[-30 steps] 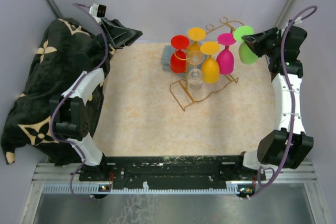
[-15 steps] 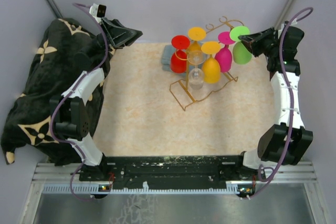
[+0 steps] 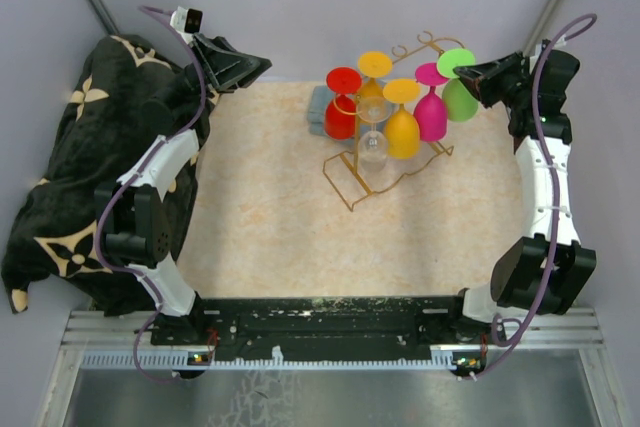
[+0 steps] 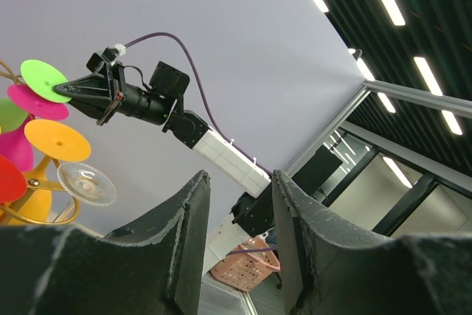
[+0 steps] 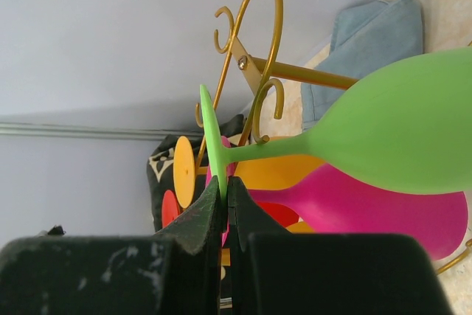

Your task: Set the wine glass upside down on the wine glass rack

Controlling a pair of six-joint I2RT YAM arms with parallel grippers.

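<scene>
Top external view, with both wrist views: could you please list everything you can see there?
Gold wire wine glass rack: one, gold, far middle of the table.
Opaque red wine glass: one, red, upside down, rack's left end.
Opaque orange wine glasses: two, orange, upside down, mid rack.
Opaque pink wine glass: one, pink, upside down, right of the orange ones.
Opaque green wine glass: one, green, upside down, rightmost.
Clear wine glass: one, colourless, upside down, rack's front.
Folded blue-grey cloth: one, behind the rack.
Black flower-patterned blanket: one, left of the table.
Beige table: one.
Left arm: jaws open, empty.
Right arm: jaws shut on the green glass's foot.
</scene>
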